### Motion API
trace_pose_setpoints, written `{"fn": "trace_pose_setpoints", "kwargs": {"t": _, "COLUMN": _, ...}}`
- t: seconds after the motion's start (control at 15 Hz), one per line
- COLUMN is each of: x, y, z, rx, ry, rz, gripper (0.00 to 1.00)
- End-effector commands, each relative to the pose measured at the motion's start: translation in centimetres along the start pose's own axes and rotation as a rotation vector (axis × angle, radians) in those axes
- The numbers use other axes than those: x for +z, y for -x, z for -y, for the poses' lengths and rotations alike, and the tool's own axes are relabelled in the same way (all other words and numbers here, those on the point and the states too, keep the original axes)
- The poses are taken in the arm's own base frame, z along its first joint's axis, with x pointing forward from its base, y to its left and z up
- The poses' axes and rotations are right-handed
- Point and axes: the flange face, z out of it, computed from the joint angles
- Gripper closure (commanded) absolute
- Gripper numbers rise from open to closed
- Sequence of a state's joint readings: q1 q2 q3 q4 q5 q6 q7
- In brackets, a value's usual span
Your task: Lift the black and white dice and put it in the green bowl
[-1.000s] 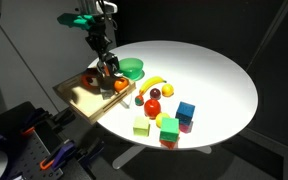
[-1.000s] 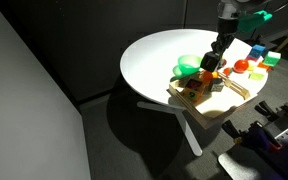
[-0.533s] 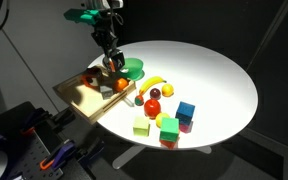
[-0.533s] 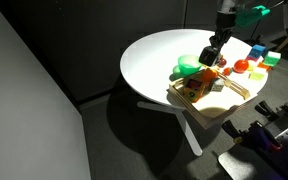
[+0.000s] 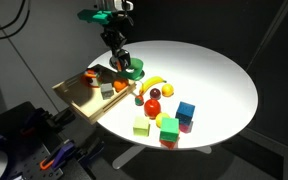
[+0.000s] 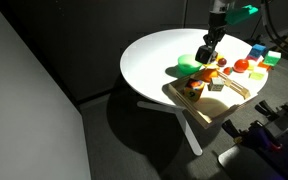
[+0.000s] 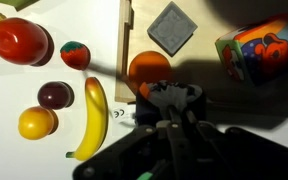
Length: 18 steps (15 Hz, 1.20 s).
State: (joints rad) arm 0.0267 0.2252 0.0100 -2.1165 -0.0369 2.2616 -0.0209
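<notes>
My gripper [image 5: 121, 62] hangs above the table's back left part, just over the near rim of the green bowl [image 5: 135, 70]. It also shows in another exterior view [image 6: 202, 55], beside the green bowl [image 6: 188, 66]. In the wrist view its fingers [image 7: 171, 108] are closed on a small dark cube with pale marks, the black and white dice [image 7: 175, 95]. The dice is held in the air over the edge of the wooden tray [image 7: 209, 90]. The bowl is hidden in the wrist view.
The wooden tray [image 5: 82, 95] holds a grey cube [image 7: 171, 27], an orange ball [image 7: 149, 66] and a colourful cube [image 7: 254, 50]. A banana [image 5: 152, 85], red apple [image 5: 153, 105], blue cube [image 5: 186, 110], green cube [image 5: 142, 127] and yellow block [image 5: 168, 127] lie on the white round table [image 5: 219, 75].
My gripper has moved across with the dice in it toward the green bowl.
</notes>
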Motion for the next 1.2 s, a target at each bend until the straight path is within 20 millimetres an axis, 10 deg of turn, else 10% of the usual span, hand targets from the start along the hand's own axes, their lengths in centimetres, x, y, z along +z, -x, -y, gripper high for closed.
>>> {"fn": "trace_pose_setpoints", "kwargs": {"t": 0.0, "x": -0.5, "y": -2.3, "z": 0.1, "rx": -0.007, "ry": 0.000, "rz": 0.014, "gripper": 0.97}}
{"fn": "trace_pose_setpoints", "kwargs": {"t": 0.8, "x": -0.2, "y": -6.0, "z": 2.2, "rx": -0.042, "ry": 0.038, "rz": -0.022, "gripper": 0.97}}
{"fn": "trace_pose_setpoints", "kwargs": {"t": 1.13, "x": 0.1, "y": -6.5, "z": 2.5, "rx": -0.062, "ry": 0.085, "rz": -0.021, "gripper": 0.44}}
